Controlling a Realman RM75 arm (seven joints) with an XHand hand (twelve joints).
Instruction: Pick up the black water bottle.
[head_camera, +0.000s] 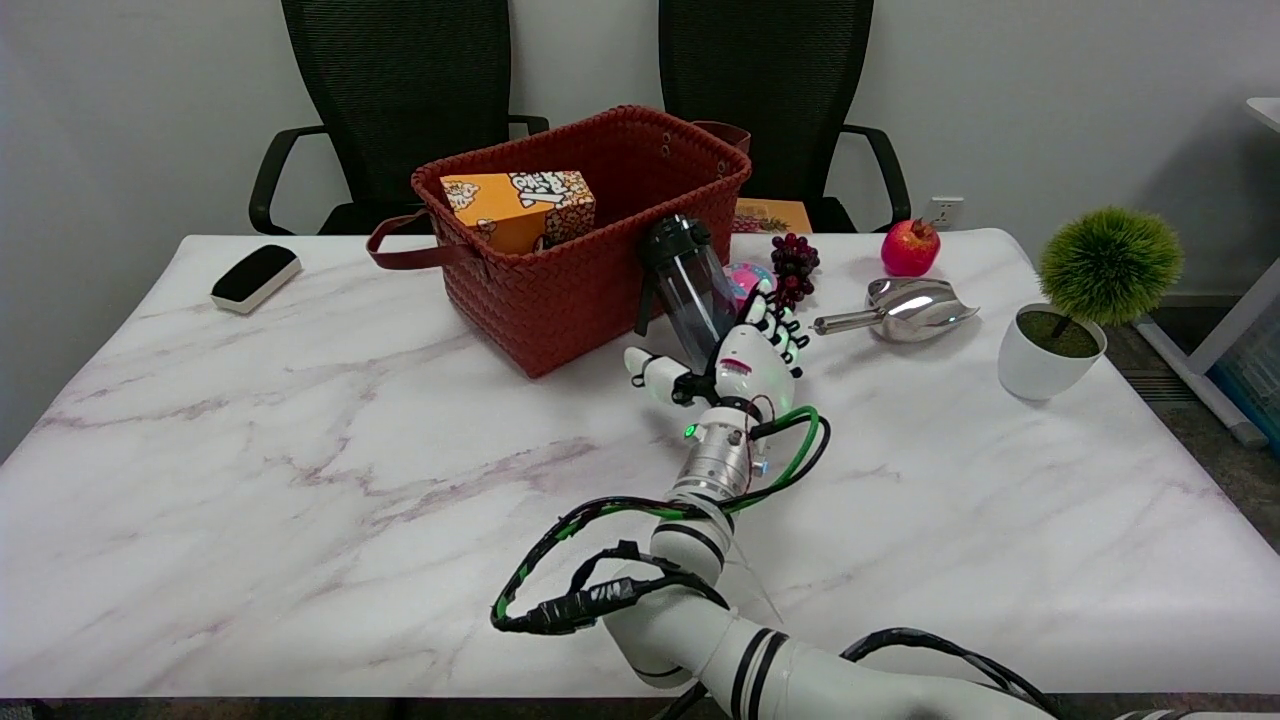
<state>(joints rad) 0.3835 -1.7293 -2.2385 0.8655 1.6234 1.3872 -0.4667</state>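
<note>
R hand (745, 360) open, fingers spread just beside black water bottle (688, 285), which leans on red basket (600, 280); marble table (300, 450).

Office, mesh chairs (400, 100), marble-look table (300, 450)

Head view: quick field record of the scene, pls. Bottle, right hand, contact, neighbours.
target: black water bottle, dark lid, smoky clear body, tilted, top leaning against the red woven basket
right hand: open, fingers spread, just right of the bottle's lower part
contact: cannot tell; hand hides the bottle's base
grasp: not closed on the bottle
in basket: orange box
near bottle: grapes, pink item partly hidden
right side: metal scoop, pomegranate, potted plant
left side: black-topped eraser
</note>
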